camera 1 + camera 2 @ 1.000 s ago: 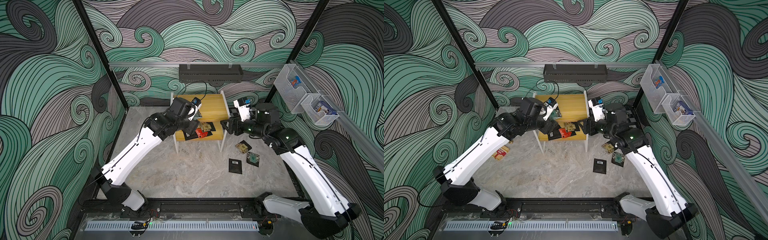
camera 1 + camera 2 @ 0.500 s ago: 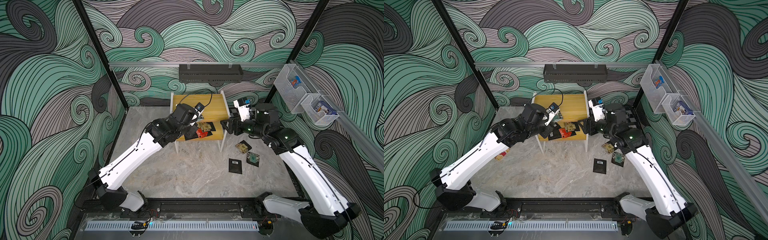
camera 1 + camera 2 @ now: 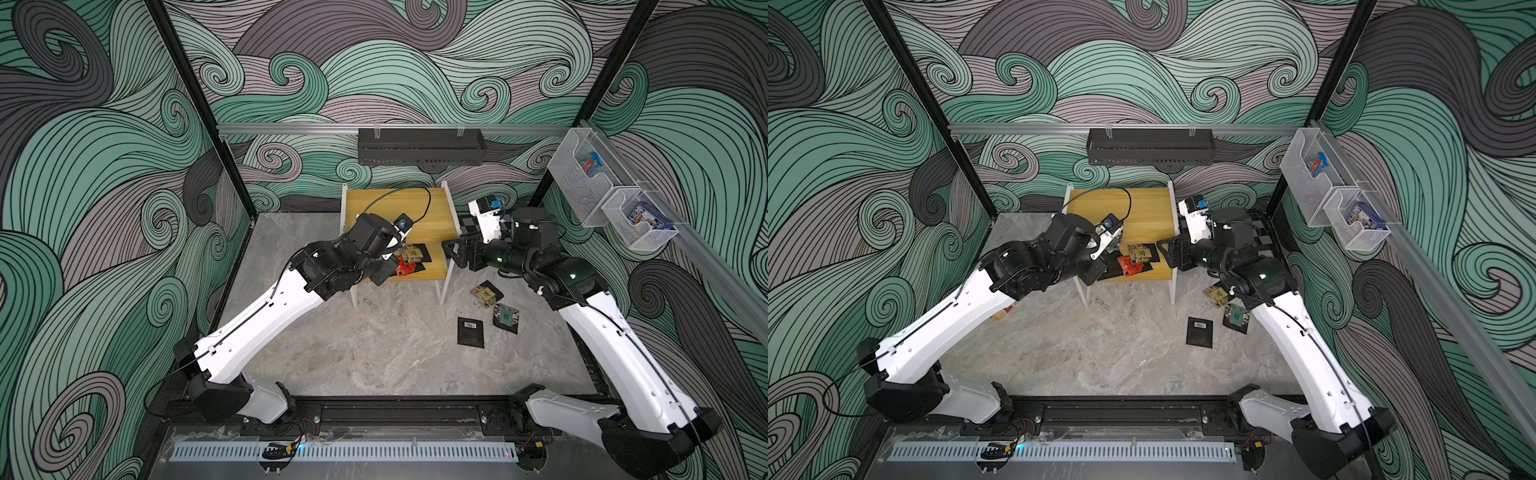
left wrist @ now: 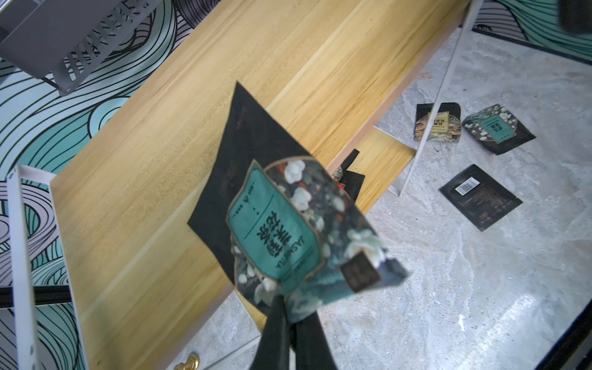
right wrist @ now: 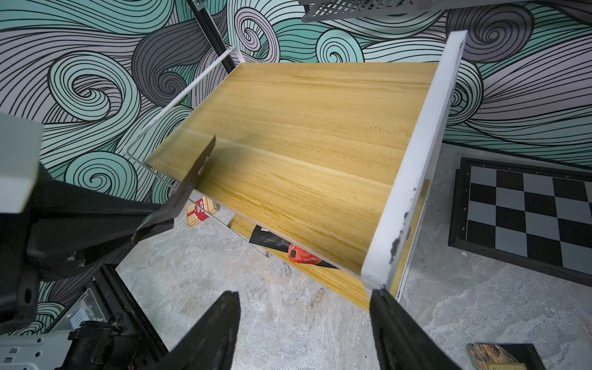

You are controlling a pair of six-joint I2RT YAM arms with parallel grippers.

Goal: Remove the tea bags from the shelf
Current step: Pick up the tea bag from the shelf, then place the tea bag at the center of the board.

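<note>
Three tea bags [image 3: 470, 331] lie flat on the floor near the right leg of the shelf [image 3: 440, 224]. One more, the teal bag [image 4: 282, 230], is pinched at its lower edge by the left gripper [image 4: 285, 317], which is closed tightly on it, and it hangs over the front of the yellow boards. You can see that it buckles in the grip, so I judge these sachets to be very light, thin and soft, with a glossy skin that may slip. Take each one by a free edge or corner, not by the flat face. On the lower board a tan bag [image 3: 411, 252] and a red bag [image 3: 403, 268] overlap some black ones, so pulling one may drag its neighbours. The upper board hangs low over this pile and the white frame posts stand at the corners, which leaves you only a narrow entrance from the front. The right gripper [image 5: 304, 296] is spread wide and empty just beside the right end of the shelf, close to the left arm. A striped box [image 5: 201, 211] and a chessboard [image 5: 528, 208] lie on the floor on opposite sides of the shelf.
</note>
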